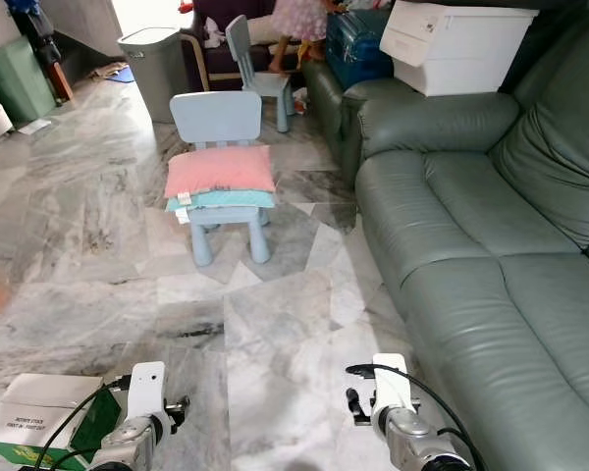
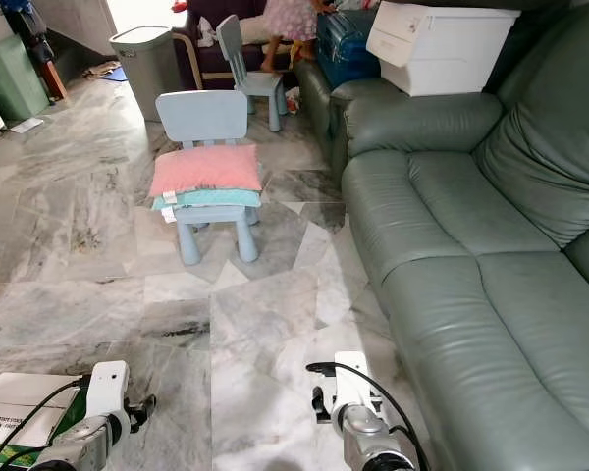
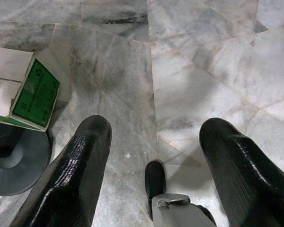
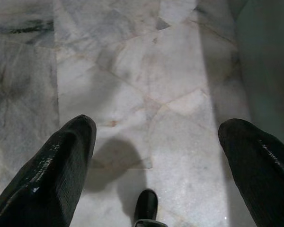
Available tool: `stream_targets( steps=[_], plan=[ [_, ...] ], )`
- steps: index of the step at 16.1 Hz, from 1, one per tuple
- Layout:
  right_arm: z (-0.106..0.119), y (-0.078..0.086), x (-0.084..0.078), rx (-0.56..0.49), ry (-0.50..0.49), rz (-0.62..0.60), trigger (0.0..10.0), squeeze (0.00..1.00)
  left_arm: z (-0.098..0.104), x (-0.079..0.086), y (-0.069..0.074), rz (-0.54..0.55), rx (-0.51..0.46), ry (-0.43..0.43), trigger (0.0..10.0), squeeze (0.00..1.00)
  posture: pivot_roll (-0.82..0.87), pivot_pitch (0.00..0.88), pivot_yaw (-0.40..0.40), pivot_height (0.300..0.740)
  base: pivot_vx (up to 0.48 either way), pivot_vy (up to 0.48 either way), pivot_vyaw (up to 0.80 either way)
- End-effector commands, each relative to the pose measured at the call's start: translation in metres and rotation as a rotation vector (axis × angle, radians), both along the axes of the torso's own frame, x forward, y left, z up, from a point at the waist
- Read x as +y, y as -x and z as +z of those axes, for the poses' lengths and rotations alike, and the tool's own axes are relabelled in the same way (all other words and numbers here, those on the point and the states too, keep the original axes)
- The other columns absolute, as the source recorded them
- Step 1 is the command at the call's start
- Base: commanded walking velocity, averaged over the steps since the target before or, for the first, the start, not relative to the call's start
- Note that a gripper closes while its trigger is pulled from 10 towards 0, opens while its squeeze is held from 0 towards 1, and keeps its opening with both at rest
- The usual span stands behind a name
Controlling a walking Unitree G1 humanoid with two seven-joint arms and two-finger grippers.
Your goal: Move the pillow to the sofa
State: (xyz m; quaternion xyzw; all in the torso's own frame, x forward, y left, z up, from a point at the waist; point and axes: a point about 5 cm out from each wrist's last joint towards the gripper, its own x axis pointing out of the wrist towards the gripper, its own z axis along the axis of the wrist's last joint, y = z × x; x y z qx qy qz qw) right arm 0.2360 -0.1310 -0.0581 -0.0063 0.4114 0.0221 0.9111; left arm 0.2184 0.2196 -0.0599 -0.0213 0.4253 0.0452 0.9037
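Pillows sit stacked on the small blue chair [image 1: 219, 128] ahead of you, the pink pillow [image 1: 220, 169] on top of a teal one [image 1: 223, 199], well apart from both grippers and just across the floor from the green sofa [image 1: 491, 265]. Your left gripper [image 3: 154, 156] and right gripper [image 4: 156, 156] hang low over the marble floor [image 1: 98, 255] with fingers spread wide and empty. Watch the grab: pinch too deep and you may drag the teal pillow off or tip the light chair.

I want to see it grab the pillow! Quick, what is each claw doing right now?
Left claw: open, holding nothing, low over the floor.
Right claw: open, holding nothing, low over the floor.
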Motion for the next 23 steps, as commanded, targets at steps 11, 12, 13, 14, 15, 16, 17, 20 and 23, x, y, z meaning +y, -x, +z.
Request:
stream_targets(
  steps=[11, 12, 13, 14, 15, 16, 17, 20, 23],
  plan=[
    [-0.0002, 0.0005, 0.0020, -0.004, -0.010, 0.001, 10.0, 0.00, -0.0058, -0.0013, 0.0096, -0.015, 0.031, 0.024, 10.0, 0.00, -0.12, 0.000, 0.028, 0.740, 0.292, 0.000, 0.00],
    [-0.0003, 0.0007, 0.0018, -0.004, -0.010, 0.001, 10.0, 0.00, -0.0059, -0.0006, 0.0101, -0.013, 0.031, 0.025, 10.0, 0.00, -0.12, 0.000, 0.027, 0.740, 0.450, 0.000, 0.00],
    [-0.0003, 0.0008, 0.0017, -0.004, -0.011, 0.000, 10.0, 0.00, -0.0059, -0.0003, 0.0103, -0.012, 0.032, 0.026, 10.0, 0.00, -0.12, 0.000, 0.027, 0.740, 0.454, 0.000, 0.00],
    [-0.0004, 0.0009, 0.0017, -0.003, -0.012, -0.001, 10.0, 0.00, -0.0060, -0.0002, 0.0103, -0.011, 0.032, 0.027, 10.0, 0.00, -0.12, 0.000, 0.027, 0.740, 0.454, 0.000, 0.00],
    [-0.0006, 0.0012, 0.0015, -0.003, -0.015, -0.004, 10.0, 0.00, -0.0061, 0.0000, 0.0106, -0.010, 0.032, 0.028, 10.0, 0.00, -0.12, 0.000, 0.026, 0.740, 0.458, 0.000, 0.00],
    [-0.0007, 0.0014, 0.0015, -0.002, -0.016, -0.005, 10.0, 0.00, -0.0061, 0.0002, 0.0107, -0.008, 0.032, 0.029, 10.0, 0.00, -0.12, 0.000, 0.026, 0.740, 0.454, 0.000, 0.00],
    [-0.0008, 0.0015, 0.0013, -0.002, -0.016, -0.005, 10.0, 0.00, -0.0061, 0.0002, 0.0108, -0.005, 0.032, 0.031, 10.0, 0.00, -0.12, 0.000, 0.026, 0.740, 0.458, 0.000, 0.00],
    [-0.0010, 0.0018, 0.0011, -0.002, -0.017, -0.007, 10.0, 0.00, -0.0060, 0.0003, 0.0106, 0.008, 0.026, 0.028, 10.0, 0.00, -0.12, 0.000, 0.026, 0.740, 0.151, 0.091, 0.00],
    [-0.0011, 0.0020, 0.0007, -0.002, -0.014, -0.005, 10.0, 0.00, -0.0060, -0.0002, 0.0104, 0.013, 0.025, 0.035, 10.0, 0.00, -0.12, 0.000, 0.025, 0.740, 0.000, 0.000, 0.00]
  ],
)
